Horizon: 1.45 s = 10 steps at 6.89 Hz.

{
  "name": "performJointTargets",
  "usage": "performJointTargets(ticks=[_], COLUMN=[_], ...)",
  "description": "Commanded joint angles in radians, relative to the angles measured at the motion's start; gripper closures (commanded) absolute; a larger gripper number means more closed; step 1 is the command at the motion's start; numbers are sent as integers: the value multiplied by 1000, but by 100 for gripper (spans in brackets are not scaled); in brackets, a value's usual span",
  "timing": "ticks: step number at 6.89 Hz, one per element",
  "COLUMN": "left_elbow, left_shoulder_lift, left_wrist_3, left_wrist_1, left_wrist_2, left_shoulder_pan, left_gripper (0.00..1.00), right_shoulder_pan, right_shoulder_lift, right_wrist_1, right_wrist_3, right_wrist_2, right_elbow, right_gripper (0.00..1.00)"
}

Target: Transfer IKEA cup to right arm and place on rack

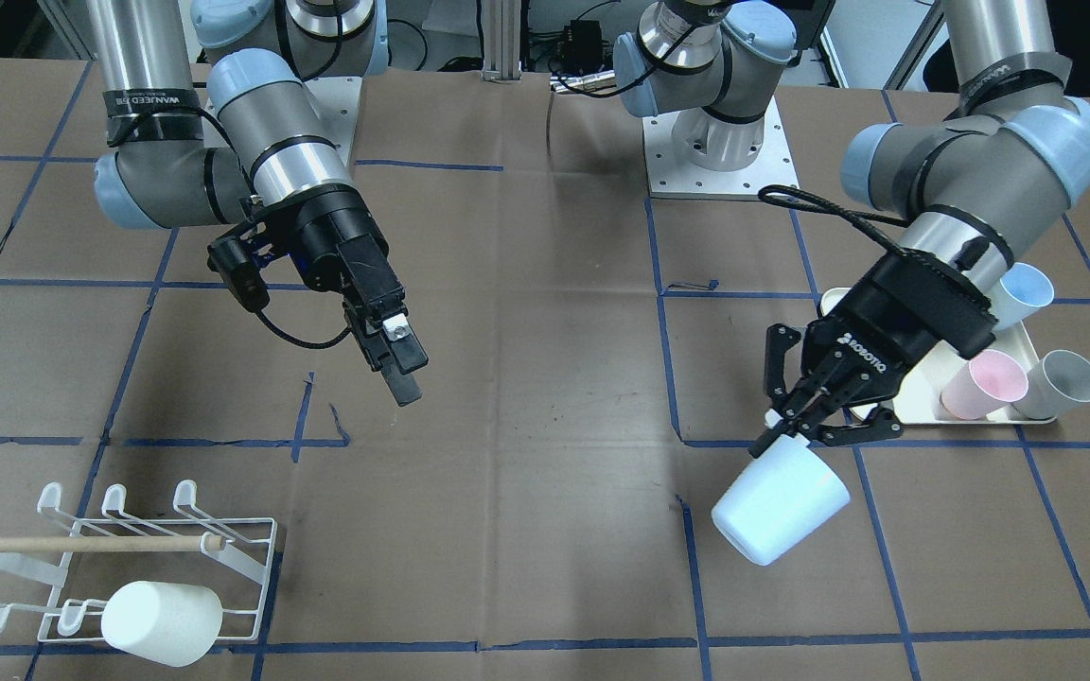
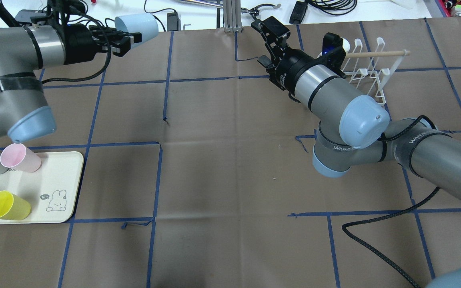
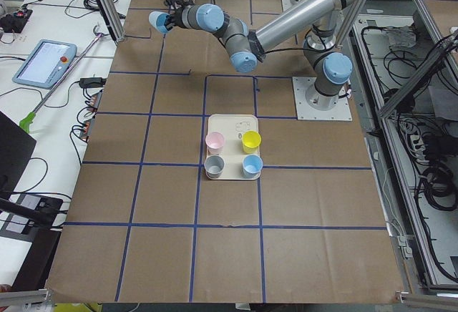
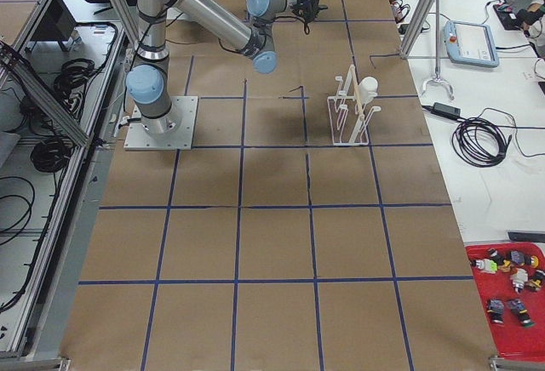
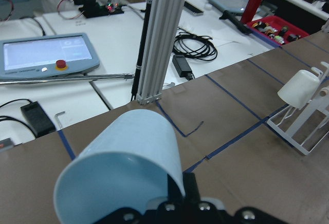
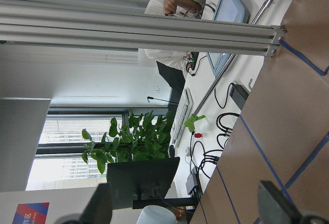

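Handover is pending: the blue cup (image 1: pixel 780 515), pinched by the left gripper (image 1: pixel 784 430), must be carried to the spread right gripper (image 1: pixel 402 378).

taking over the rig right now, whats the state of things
Left gripper: shut on the rim of a light-blue cup, held above the table.
Right gripper: open and empty, well apart from the left one.
Rack: on the table at the right arm's side, with one white cup already on a prong.
Tray: holds a pink cup, a yellow cup, a grey cup and a blue cup.
Done: light-blue cup picked up.
Left: hand it to the right gripper, then hang it on the rack.
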Motion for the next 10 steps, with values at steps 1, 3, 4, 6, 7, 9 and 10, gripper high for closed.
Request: performJointTargets(ticks=[1, 3, 4, 6, 7, 9, 10], left_elbow=[-11, -5, -1, -4, -9, -18, -21], left_shoulder_lift=[-76, -133, -131, -132, -131, -129, -129], left_wrist_3=[-218, -503, -565, -597, -603, -601, -601], left_wrist_1=[251, 518, 530, 536, 538, 559, 561], left_wrist_2=[-14, -11, 23, 107, 127, 131, 131], left_shoulder_pan=[-65, -123, -178, -284, -334, -349, -350], left_gripper=[100, 100, 100, 100, 100, 100, 100], right_shoulder_pan=[-1, -1, -3, -1, -1, 2, 2], right_shoulder_lift=[-2, -1, -1, -1, 1, 3, 24], right_wrist_1=[1, -1, 0, 1, 1, -1, 0], right_wrist_3=[-2, 2, 3, 3, 3, 90, 160], right_wrist_2=[-4, -4, -9, -10, -10, -10, -9], right_elbow=[2, 2, 2, 0, 0, 2, -3], right_gripper=[0, 0, 0, 0, 0, 0, 0])
